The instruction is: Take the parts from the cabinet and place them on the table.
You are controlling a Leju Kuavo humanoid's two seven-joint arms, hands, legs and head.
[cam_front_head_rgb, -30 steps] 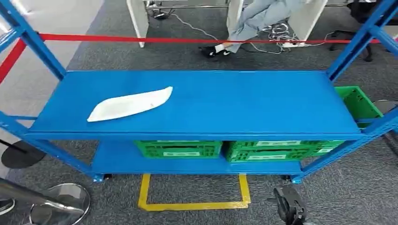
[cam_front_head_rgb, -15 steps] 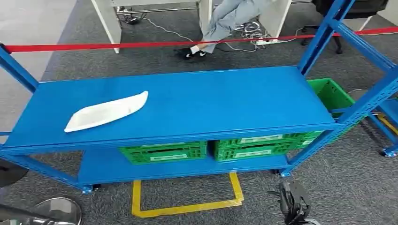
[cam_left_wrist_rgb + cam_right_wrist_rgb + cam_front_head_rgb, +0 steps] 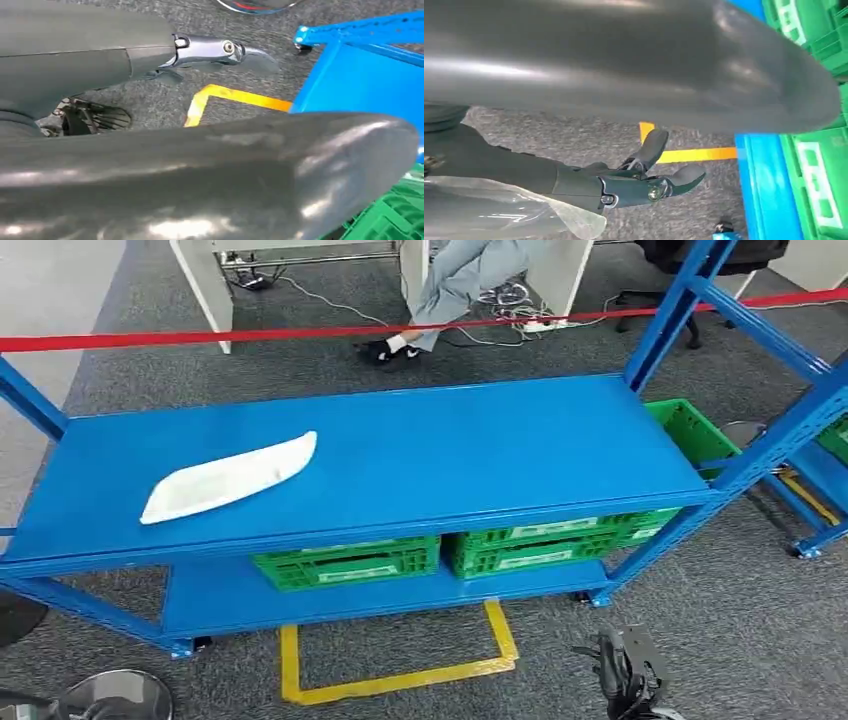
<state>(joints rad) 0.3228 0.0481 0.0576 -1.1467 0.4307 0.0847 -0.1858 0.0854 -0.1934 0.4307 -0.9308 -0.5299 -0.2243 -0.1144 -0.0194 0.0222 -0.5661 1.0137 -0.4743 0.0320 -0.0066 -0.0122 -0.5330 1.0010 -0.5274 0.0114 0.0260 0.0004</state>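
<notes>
Head view is showing the blue cabinet (image 3: 450, 455) straight ahead, with the white part (image 3: 228, 478) lying flat on the top shelf toward its left end, one tip pointing at the middle of the shelf. Nothing is touching it.

Two green crates (image 3: 345, 562) are sitting side by side on the lower shelf, and a third green crate (image 3: 690, 430) is poking out past the cabinet's right end. A yellow floor marking (image 3: 400, 675) is lying on the grey carpet just in front of the cabinet. A red tape (image 3: 300, 333) is running across behind it, and a person's legs (image 3: 450, 280) are showing at a desk further back.

The right hand (image 3: 625, 675) is hanging low at the bottom right, well apart from the shelf. In its wrist view the fingers are standing apart and it is holding nothing.

The left hand (image 3: 165, 150) is looming big in the left wrist view, with one finger stretched out straight over the carpet. It is holding nothing either.
</notes>
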